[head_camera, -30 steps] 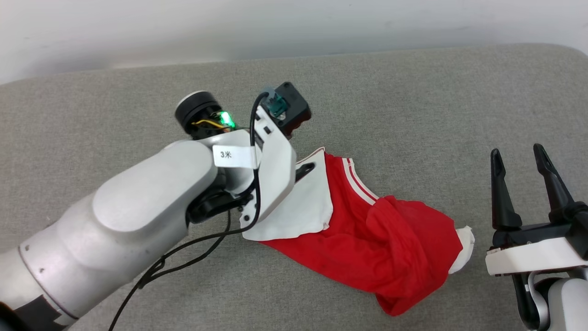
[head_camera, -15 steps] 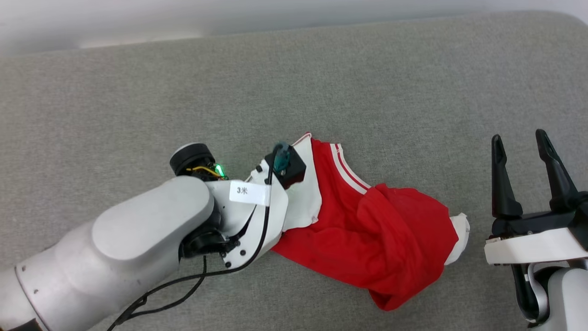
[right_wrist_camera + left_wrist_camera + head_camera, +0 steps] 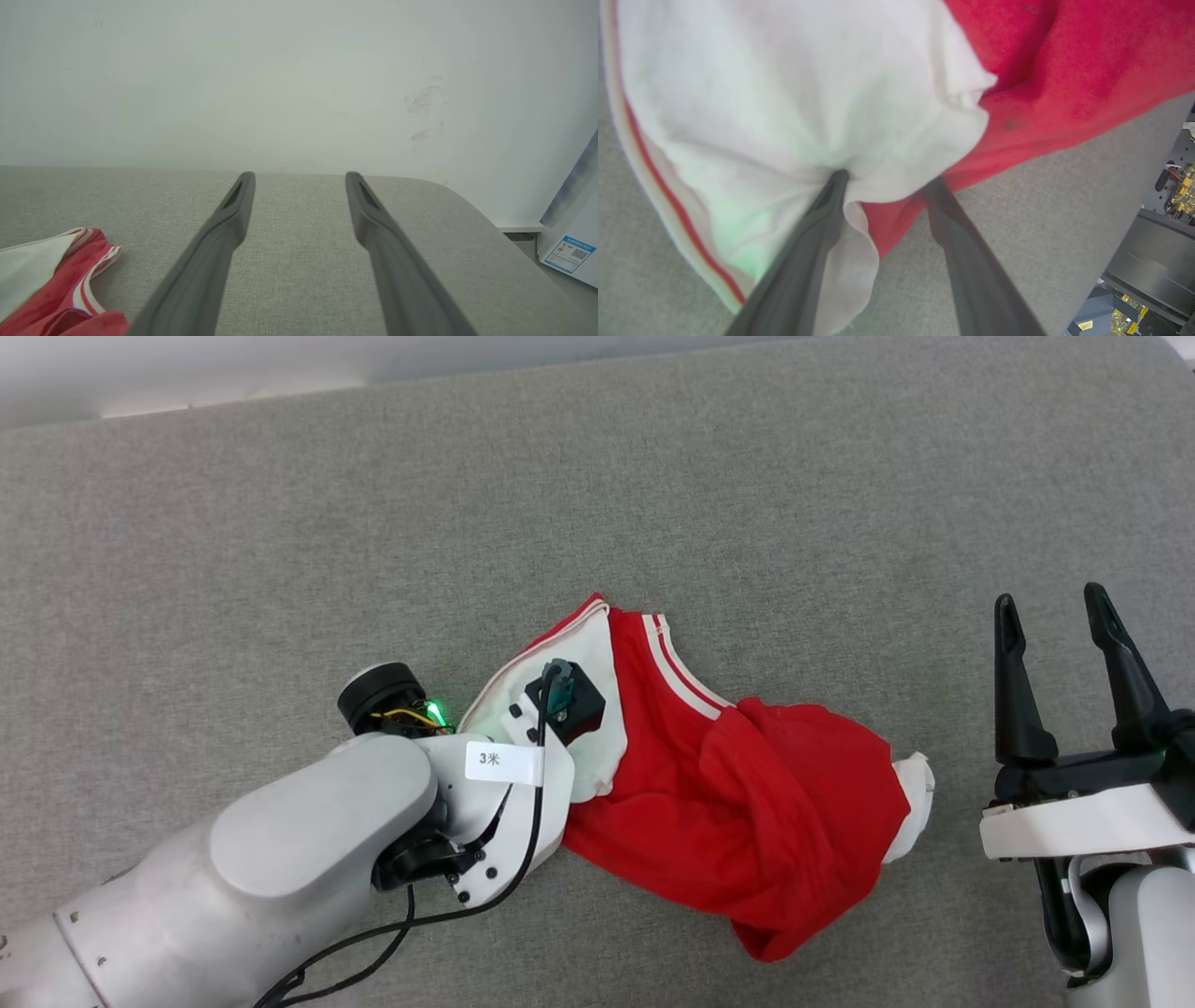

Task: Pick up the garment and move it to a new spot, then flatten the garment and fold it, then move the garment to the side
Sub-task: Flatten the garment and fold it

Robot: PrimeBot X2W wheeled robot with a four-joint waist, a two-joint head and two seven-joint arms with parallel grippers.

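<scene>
The red jersey T-shirt (image 3: pixel 747 803) lies crumpled on the grey upholstered surface (image 3: pixel 280 523) near the middle of the head view, with its white sleeve (image 3: pixel 588 644) at the 10 o'clock end. The left gripper (image 3: pixel 887 177) reaches onto that sleeve from 8 o'clock, jaws wide apart, both fingertips pressed into the cloth with white fabric bulging between them. The right gripper (image 3: pixel 1048 599) hovers at the shirt's 3 o'clock, apart from it, jaws wide and empty, fingers pointing to 12 o'clock.

The garment (image 3: pixel 766 803), a red T-shirt with white sleeves and striped trim, lies crumpled mid-scene, one white sleeve at its left end.
</scene>
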